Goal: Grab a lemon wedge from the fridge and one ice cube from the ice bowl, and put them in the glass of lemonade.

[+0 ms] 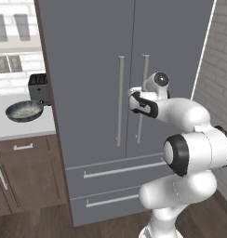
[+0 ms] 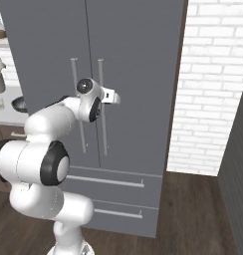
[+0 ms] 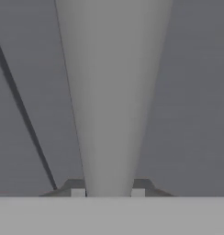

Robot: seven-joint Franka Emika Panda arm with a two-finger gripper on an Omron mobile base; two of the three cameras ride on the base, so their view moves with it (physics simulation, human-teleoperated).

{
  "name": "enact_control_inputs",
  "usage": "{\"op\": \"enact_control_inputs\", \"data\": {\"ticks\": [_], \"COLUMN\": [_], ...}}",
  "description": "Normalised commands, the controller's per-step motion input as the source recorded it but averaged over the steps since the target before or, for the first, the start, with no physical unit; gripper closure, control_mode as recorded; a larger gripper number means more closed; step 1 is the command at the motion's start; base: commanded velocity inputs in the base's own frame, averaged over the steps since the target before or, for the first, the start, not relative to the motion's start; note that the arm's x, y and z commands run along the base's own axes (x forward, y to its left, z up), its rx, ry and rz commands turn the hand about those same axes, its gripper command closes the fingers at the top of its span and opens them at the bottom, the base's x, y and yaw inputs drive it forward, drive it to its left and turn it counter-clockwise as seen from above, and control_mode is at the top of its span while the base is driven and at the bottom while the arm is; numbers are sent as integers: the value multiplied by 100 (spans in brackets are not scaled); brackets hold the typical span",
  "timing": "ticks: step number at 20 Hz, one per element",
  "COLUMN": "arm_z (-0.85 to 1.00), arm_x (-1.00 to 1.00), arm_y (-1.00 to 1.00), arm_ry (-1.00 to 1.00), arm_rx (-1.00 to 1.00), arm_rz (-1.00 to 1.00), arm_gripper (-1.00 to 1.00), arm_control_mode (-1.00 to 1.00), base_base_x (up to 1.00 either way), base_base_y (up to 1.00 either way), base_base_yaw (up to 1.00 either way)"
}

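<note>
End effector (image 3: 108,193) clamped around right door handle (image 3: 111,92) of closed fridge (image 1: 92,69). Ice bowl (image 1: 24,111) on tabletop (image 1: 13,128), left.

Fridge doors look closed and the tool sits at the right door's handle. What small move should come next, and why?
Probably pull straight back to swing the door open. The tool brackets the right door handle, a tip on each side, and both doors of the fridge are shut, so the lemon wedge is out of reach.
</note>
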Motion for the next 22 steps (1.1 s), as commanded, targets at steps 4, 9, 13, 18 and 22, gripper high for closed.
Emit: {"op": "enact_control_inputs", "data": {"ticks": [4, 9, 13, 18, 22], "arm_z": [9, 9, 15, 25, 17], "arm_x": [-25, -65, -75, -99, -97], "arm_y": [-81, -100, -100, -100, -100], "arm_ry": [-2, 0, 0, 0, 0], "arm_rx": [1, 4, 8, 10, 11], "arm_rz": [-6, -12, -12, -7, -10], "arm_gripper": [100, 100, 100, 100, 100], "arm_control_mode": [-100, -100, -100, -100, -100], "base_base_x": [0, 0, 0, 0, 0], "base_base_y": [0, 0, 0, 0, 0], "base_base_yaw": [0, 0, 0, 0, 0]}}
